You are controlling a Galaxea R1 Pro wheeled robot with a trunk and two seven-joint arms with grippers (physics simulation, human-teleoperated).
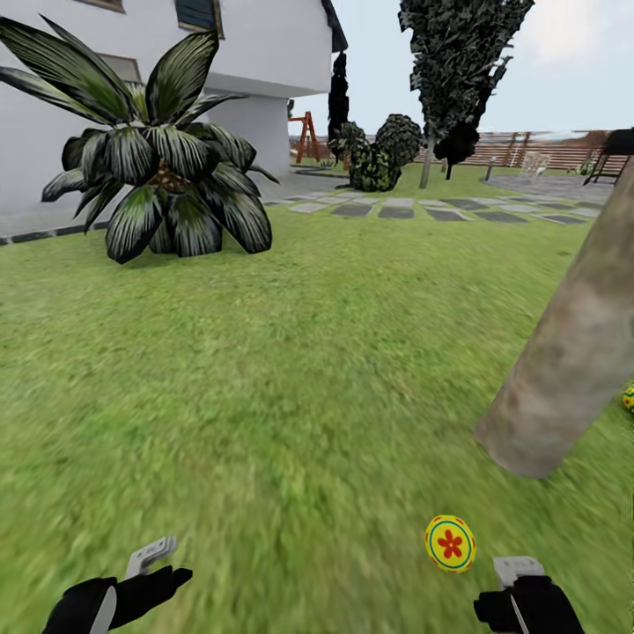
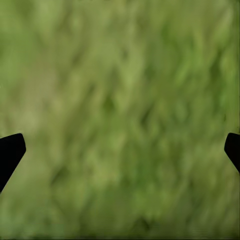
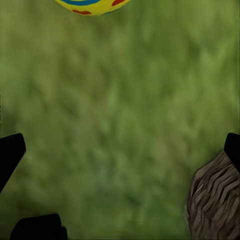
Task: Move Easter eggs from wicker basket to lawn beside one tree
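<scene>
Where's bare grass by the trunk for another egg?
Free: the lawn left of the trunk, between it and the palm, and the strip between the two claws. Crowded: an egg lies by the right claw; another egg sits behind the trunk.

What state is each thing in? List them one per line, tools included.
Left tool: open, empty, over grass.
Right tool: open, empty, over grass.
Easter egg: lying on the lawn, just ahead of the right tool, free of it.
Second egg: on the grass behind the tree trunk, partly cut off by the frame edge.
Wicker basket: edge visible; contents hidden.
</scene>
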